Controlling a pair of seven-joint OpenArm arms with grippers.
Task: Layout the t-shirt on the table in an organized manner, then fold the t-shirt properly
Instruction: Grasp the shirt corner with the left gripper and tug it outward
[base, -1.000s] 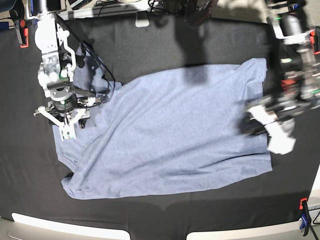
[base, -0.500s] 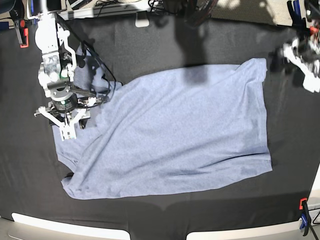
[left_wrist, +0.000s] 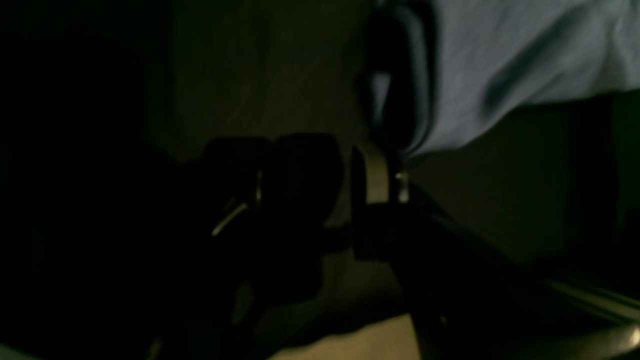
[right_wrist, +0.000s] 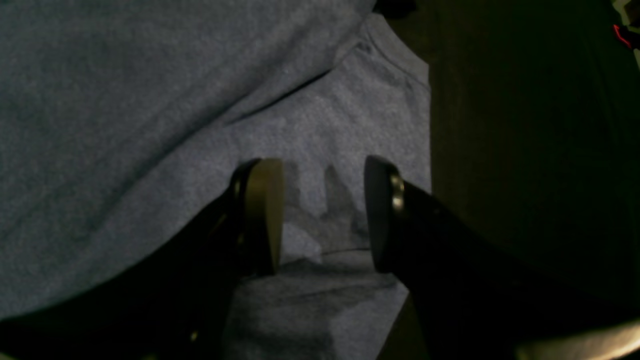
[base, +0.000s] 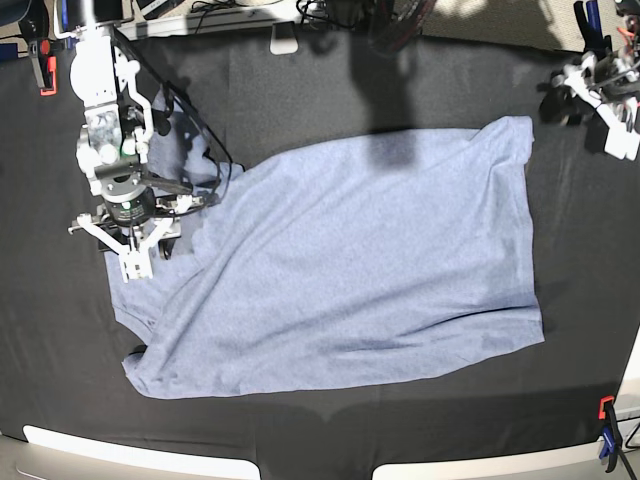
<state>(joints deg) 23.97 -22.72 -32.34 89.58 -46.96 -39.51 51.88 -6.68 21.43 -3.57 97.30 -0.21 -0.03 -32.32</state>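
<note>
The light blue-grey t-shirt (base: 350, 270) lies spread out, wrinkled, across the middle of the black table (base: 60, 350). Its left side is bunched under my right arm. My right gripper (base: 145, 258) hovers over that left edge. The right wrist view shows this gripper (right_wrist: 322, 210) open, with shirt fabric (right_wrist: 150, 100) below the gap and nothing pinched. My left gripper (base: 585, 100) hangs over bare table at the far right corner, apart from the shirt. In the dark left wrist view the left gripper (left_wrist: 345, 195) is open and empty, with a shirt edge (left_wrist: 525, 55) beyond it.
An orange-red clamp (base: 45, 65) holds the table's far left corner and a blue-orange clamp (base: 607, 440) the near right one. Cables and gear (base: 250, 15) line the far edge. A pale strip (base: 130, 455) runs along the near edge.
My left arm has moved from the shirt's right edge up to the far right corner of the table. The shirt and my right arm have stayed where they were.
</note>
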